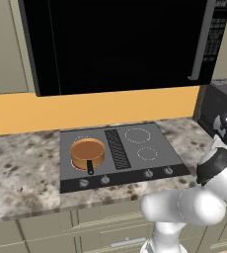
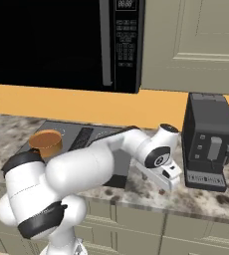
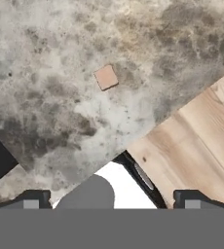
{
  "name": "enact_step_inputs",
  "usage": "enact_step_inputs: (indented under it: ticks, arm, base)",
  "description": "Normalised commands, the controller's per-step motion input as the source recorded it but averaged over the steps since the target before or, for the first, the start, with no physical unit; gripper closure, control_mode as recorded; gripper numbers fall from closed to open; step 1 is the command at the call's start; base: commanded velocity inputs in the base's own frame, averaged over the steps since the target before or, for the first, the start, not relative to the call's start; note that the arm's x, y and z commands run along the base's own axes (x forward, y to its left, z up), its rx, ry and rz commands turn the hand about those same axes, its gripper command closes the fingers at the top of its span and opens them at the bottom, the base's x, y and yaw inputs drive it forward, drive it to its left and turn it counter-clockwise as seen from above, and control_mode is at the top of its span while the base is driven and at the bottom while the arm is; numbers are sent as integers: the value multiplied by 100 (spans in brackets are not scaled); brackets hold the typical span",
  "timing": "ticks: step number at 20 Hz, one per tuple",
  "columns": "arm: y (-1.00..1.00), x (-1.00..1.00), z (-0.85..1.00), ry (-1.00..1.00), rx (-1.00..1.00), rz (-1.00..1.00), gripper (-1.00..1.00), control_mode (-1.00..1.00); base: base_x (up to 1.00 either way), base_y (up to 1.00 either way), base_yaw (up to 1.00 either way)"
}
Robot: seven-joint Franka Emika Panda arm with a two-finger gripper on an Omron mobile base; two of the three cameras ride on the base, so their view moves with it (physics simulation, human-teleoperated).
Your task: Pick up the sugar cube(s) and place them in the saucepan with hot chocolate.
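One small pale-tan sugar cube (image 3: 105, 77) on speckled counter (image 3: 46, 73), above the wide-spread, empty pincer (image 3: 111, 199).

Even, flat light; soft rendering

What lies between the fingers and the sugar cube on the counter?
In the hand view, bare speckled counter and, past its edge, the robot base and wooden floor lie between the open fingers and the sugar cube; nothing stands in the way.
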Motion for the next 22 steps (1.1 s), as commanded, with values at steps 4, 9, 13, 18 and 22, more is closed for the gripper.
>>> enact_step_inputs:
  ticks: [4,9,13,18,22]
  arm:
    - [-40,12,-43,4,0,0,-100,-100]
    - [-29,17,-35,1,0,0,-100,-100]
    - [-20,18,-32,0,0,0,-100,-100]
    - [-3,20,-31,0,0,0,-100,-100]
    - [0,25,-23,0,0,1,-100,-100]
  base:
    - [0,0,0]
    - [0,0,0]
    - [0,0,0]
    - [0,0,0]
    - [0,0,0]
